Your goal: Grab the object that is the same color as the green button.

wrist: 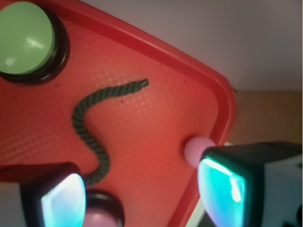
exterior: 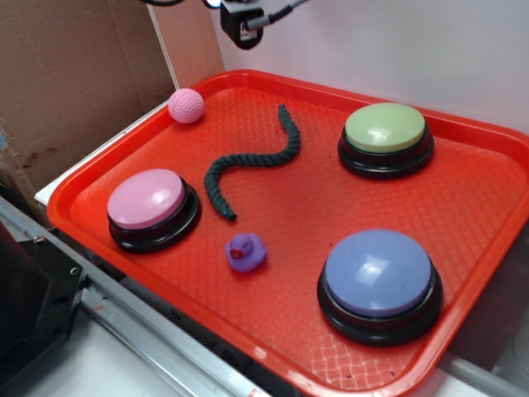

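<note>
Gripper (wrist: 142, 194) spread, high above tray (wrist: 189, 61); rope (wrist: 90, 132) untouched below.

No text, label, brand, number or sign can be read in either view — the buttons' domes are plain, and the tray (exterior: 488, 207) shows only an embossed grid — while the cardboard (exterior: 74, 74) on the left is bare.

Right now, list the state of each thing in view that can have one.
claw: open, empty, raised above the tray.
green rope: lying loose in an S-curve on the tray, ungrasped.
green button: upright, nothing on it.
pink button: upright, untouched.
blue-purple button: upright, untouched.
purple duck: upright.
pink ball: resting by the tray rim.
</note>
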